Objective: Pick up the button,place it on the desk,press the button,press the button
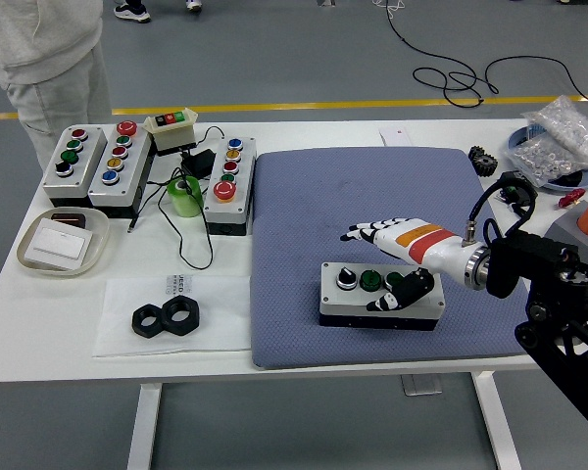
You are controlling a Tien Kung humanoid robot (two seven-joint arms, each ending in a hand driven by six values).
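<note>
Currently, button box (380, 297): flat on blue mat (304, 215), near counter's (304, 137) front edge.
Right hand (400, 257): above box, fingers extended, thumb apparently touching box top; grasping nothing.

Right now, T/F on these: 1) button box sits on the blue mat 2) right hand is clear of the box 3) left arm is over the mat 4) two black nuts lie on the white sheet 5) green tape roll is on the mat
1. True: the button box sits on the blue mat.
2. False: the right hand has its thumb on the box.
3. False: no left arm shows.
4. True: two black nuts lie on the white sheet.
5. False: the green tape roll stands on the bare table, left of the mat.
</note>
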